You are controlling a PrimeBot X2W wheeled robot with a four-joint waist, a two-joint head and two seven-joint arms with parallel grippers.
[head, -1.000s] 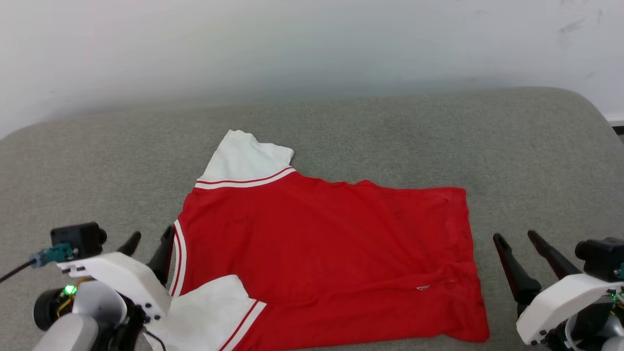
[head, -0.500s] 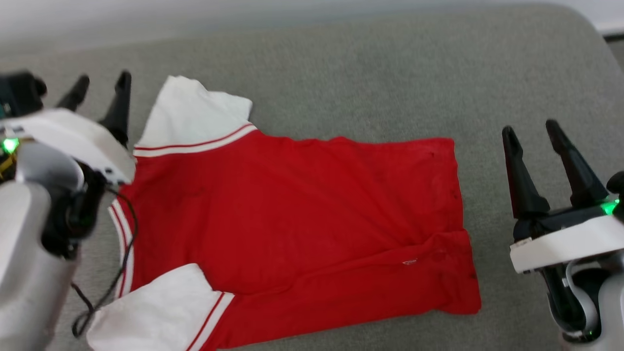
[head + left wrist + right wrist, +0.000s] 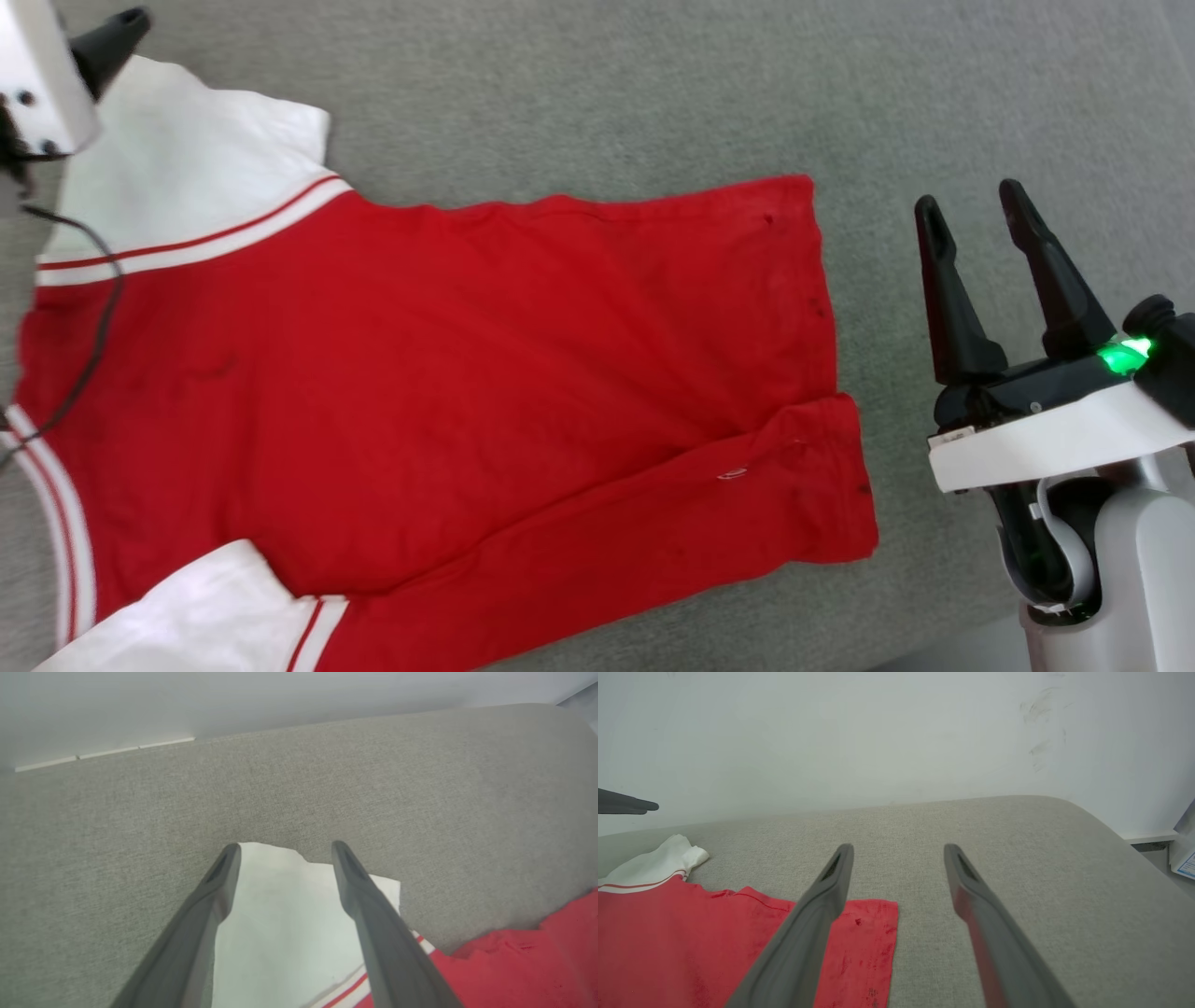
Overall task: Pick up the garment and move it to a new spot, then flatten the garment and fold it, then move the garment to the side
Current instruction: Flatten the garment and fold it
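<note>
- I see the garment (image 3: 448, 373): red body, white sleeves, red-and-white striped trim.
- Worktop (image 3: 607, 93): plain grey weave.
- Right claw (image 3: 966, 194): black fingers (image 3: 948, 299), white housing, green light.
- Wall (image 3: 831, 732): white, dark scuffs.

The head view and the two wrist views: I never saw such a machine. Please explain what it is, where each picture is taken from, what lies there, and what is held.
This is a robot with two arms, each ending in a gripper with two long dark fingers. One picture comes from a camera on its head, looking down. A red shirt with white sleeves lies spread out on a grey padded surface. The right gripper stands open beside the shirt's hem, apart from it. The other two come from wrist cameras, looking along the fingers. The left gripper is open over a white sleeve; whether it touches I cannot tell. Nothing is held.
</note>
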